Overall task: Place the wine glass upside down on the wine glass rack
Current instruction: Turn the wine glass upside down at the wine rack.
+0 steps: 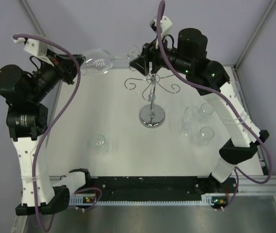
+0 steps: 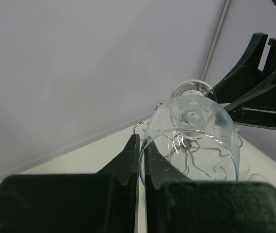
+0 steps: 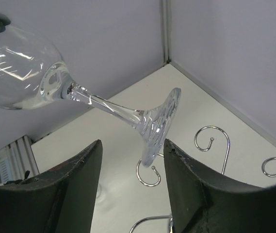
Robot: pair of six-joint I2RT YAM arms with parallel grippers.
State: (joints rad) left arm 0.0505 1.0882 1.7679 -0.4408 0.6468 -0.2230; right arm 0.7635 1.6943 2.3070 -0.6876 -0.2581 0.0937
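Black fingers [image 2: 128,165] of the left gripper [image 2: 140,145] are seen nearest in the left wrist view, and they are closed tightly on the rim of the wine glass [image 2: 191,131], with one finger inside the bowl and one outside. The white table [image 1: 113,111] is the largest thing, and the wine glass rack [image 1: 152,97] is placed near its middle, on a round mirrored base. Several clear glasses [image 1: 205,135] are grouped on the table to the right of the rack, well apart from it, and one more glass [image 1: 99,143] is standing alone on the left side.

The right gripper [image 3: 132,145] is held above the top of the rack, so the upper end of the post is covered by it in the top view. Its jaws are apart, and the foot of the glass is placed between them; whether the foot is touched by a finger cannot be told. The bowl is cut off at the left edge of the right wrist view. The glasses on the table are hard to make out against the white surface.

The wine glass [image 1: 99,60] is held in the air, lying nearly horizontal between the two grippers, at the far side of the table. It is clear, with a round bowl, a thin stem and a flat foot. Curled chrome arms [image 3: 213,145] of the rack are seen just under the foot.
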